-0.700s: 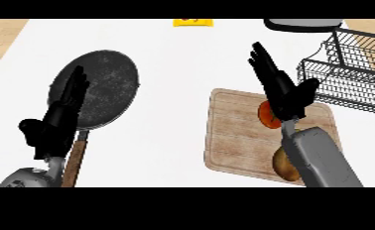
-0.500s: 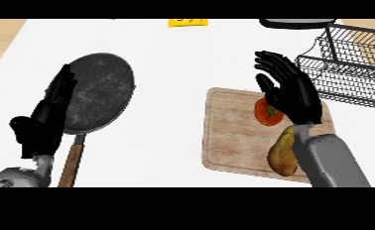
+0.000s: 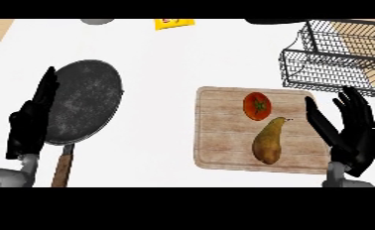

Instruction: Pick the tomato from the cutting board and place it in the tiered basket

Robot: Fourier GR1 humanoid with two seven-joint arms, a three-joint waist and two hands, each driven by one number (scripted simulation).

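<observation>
A red tomato (image 3: 257, 105) lies on the wooden cutting board (image 3: 219, 135), near its far edge. Just in front of it on the board is a brownish pear (image 3: 269, 141). My right hand (image 3: 354, 132) stands open at the board's right edge, fingers up, to the right of the tomato and not touching it. The black wire tiered basket (image 3: 322, 58) sits at the far right, beyond the board. My left hand (image 3: 31, 120) rests open at the left edge of the view, beside a pan.
A dark frying pan (image 3: 82, 100) with a wooden handle (image 3: 62, 167) lies at the left. A yellow item (image 3: 174, 23) and a grey object (image 3: 96, 21) sit at the counter's far edge.
My right hand has drawn back and to the right, off the tomato, which now shows whole. The view has shifted, so board and basket appear further left.
</observation>
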